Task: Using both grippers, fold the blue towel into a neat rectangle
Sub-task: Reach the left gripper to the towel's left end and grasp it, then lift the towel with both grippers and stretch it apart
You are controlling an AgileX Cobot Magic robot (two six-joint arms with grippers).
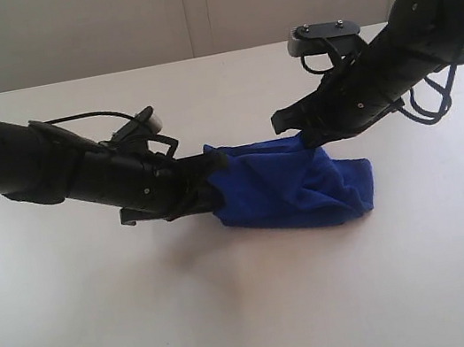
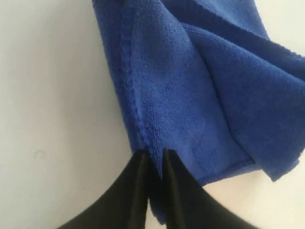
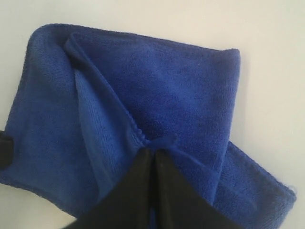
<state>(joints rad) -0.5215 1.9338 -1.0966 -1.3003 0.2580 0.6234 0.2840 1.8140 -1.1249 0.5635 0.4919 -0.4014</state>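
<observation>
two claws [image 2: 156,155] [image 3: 153,152], tips inside blue towel [image 1: 293,188]

Deep blue towel [image 1: 293,185]; black left tool [image 2: 152,157]; black right tool [image 3: 152,152]; white table [image 1: 257,313]

The scene counts one blue towel [image 1: 293,185], one pale table [image 1: 239,316], two dark robot arms, namely the left arm [image 1: 59,163] and the right arm [image 1: 400,54], and two black grippers, namely the left gripper [image 2: 153,155] and the right gripper [image 3: 153,151].

Bright diffuse light, faint shadow on the table [image 1: 242,333]; close-ups slightly soft.
</observation>
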